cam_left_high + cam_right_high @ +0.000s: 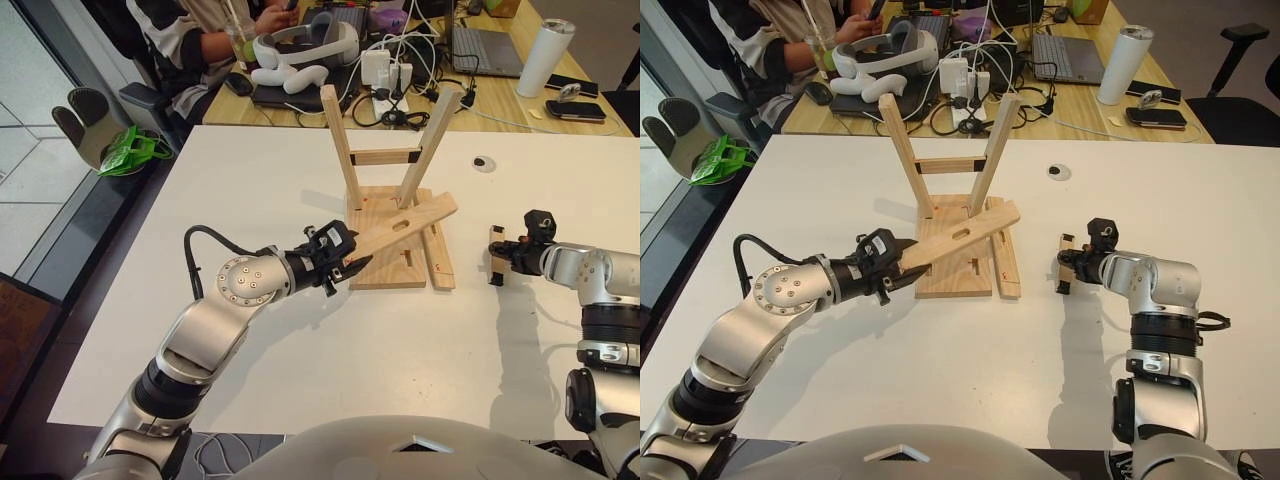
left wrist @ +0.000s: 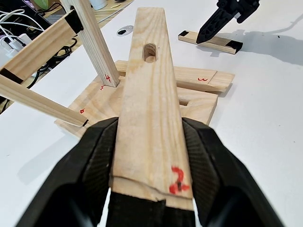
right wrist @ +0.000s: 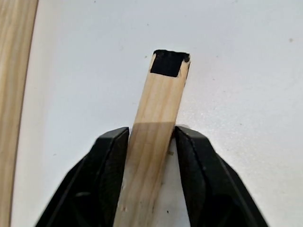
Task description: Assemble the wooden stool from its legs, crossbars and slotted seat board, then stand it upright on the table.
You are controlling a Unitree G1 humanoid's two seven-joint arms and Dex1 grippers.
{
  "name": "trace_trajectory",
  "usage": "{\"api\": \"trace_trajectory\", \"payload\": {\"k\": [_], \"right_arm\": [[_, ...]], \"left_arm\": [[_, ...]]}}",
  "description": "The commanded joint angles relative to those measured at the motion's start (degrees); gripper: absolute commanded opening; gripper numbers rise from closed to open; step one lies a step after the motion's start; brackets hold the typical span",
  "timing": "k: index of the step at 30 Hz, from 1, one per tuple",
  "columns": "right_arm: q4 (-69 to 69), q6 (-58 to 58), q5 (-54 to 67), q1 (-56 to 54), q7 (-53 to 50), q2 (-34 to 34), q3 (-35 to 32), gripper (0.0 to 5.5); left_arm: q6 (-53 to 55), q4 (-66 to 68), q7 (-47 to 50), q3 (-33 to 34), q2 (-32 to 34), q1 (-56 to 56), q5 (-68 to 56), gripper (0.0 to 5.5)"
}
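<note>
The slotted seat board [image 1: 384, 273] lies flat mid-table. Two legs [image 1: 340, 140] joined by a black-ended crossbar [image 1: 385, 157] stand on it, splayed outward. My left gripper [image 1: 335, 262] is shut on the near end of a third leg [image 2: 151, 90], which has an oval hole and slants up over the board. A fourth leg [image 1: 438, 260] lies flat along the board's right edge. To the right, my right gripper [image 1: 503, 255] is shut on a short crossbar [image 3: 158, 104] with black ends, held just above or on the white table [image 1: 300, 380]; I cannot tell which.
A small round grommet [image 1: 484, 163] sits in the table behind the right gripper. Beyond the far edge is a desk with a headset [image 1: 305, 45], cables, a laptop and a white tumbler [image 1: 545, 55]. A green bag [image 1: 130, 150] lies off the left edge.
</note>
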Motion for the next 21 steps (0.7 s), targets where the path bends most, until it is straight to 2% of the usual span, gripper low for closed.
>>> {"api": "trace_trajectory", "payload": {"k": [1,6,9,11,16,17,21], "right_arm": [[3.54,2.04,-1.83,3.83,1.93,0.23,4.58,1.34],[3.51,-5.92,-3.60,1.88,3.28,-0.56,4.98,1.34],[1.19,-14.09,-1.09,-3.55,3.32,1.65,-0.21,1.33],[-1.87,-14.89,2.41,-6.04,4.17,3.12,-3.54,1.32],[-9.30,-11.55,7.82,-6.74,5.07,3.88,-7.03,1.31],[-10.05,-11.14,8.32,-6.80,4.51,4.02,-7.55,1.31],[-11.87,-9.93,9.52,-6.58,3.17,4.75,-8.63,1.31]], "left_arm": [[0.85,-1.17,0.10,0.94,0.22,-0.30,-0.06,2.04],[1.14,-1.97,0.42,1.37,0.00,-0.02,-0.06,2.04],[0.85,-2.38,0.57,1.66,-0.12,0.63,-0.18,2.04],[0.34,-1.75,0.11,1.32,0.36,1.33,-0.02,2.04],[-2.07,1.89,-1.08,0.52,1.44,2.03,1.06,2.04],[-3.49,2.53,-1.23,0.56,1.40,2.01,1.37,2.41],[-5.48,4.58,-2.53,-0.88,2.02,1.83,2.54,2.93]]}}
